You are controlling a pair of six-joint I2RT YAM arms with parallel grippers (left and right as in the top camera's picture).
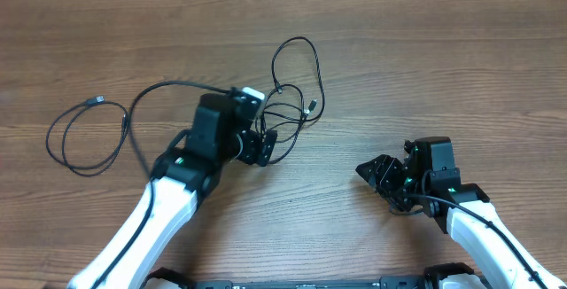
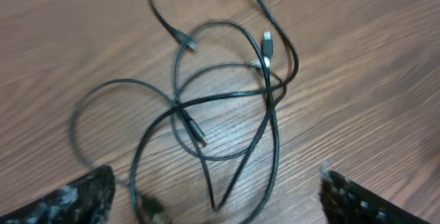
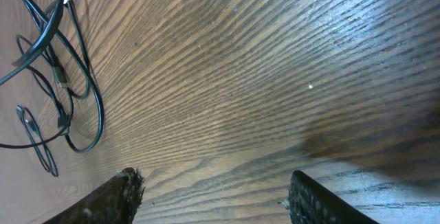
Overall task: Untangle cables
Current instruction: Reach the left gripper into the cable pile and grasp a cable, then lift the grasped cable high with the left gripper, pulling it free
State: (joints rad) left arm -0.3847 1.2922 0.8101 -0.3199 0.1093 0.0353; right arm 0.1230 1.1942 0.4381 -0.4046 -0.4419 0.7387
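Left gripper (image 2: 214, 183) hangs wide, empty, above the cables (image 2: 177, 104) tangled mid-bench (image 2: 364, 52). Best: pinch one cord only, near a plug (image 2: 267, 43); draw slowly.

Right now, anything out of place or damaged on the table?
Just the cables: they are tangled in crossing loops right by the open left gripper, with plug ends inside the tangle, while one loop sprawls far out to the left. No damage is visible and nothing is spilled.
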